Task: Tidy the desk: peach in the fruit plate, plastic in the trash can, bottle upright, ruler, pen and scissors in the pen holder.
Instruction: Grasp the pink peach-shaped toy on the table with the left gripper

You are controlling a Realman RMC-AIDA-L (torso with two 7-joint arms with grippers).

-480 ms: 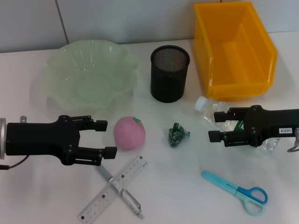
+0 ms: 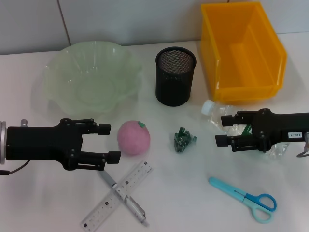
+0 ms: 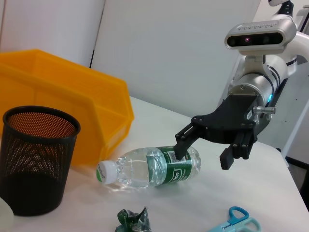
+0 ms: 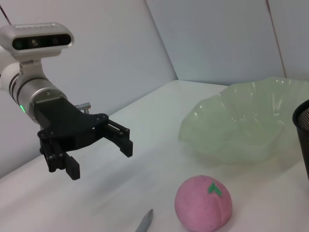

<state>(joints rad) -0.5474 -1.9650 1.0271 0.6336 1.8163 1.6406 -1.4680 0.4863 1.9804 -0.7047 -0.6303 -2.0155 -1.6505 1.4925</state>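
Just ahead of our open left gripper, on the desk, lies the one fuzzy pink peach, apart from its fingertips; the wavy pale-green glass plate sits beyond. Our right gripper, also open, hovers over the one clear plastic bottle, lying on its side, cap pointing past its fingertips.

Bright, even overhead light, all three views. White desk near washed out w/ soft short shadows under the peach, both grippers & mesh pen holder. Mild glare on the clear bottle. Focus sharp; slight softness at the wrist-view edges.
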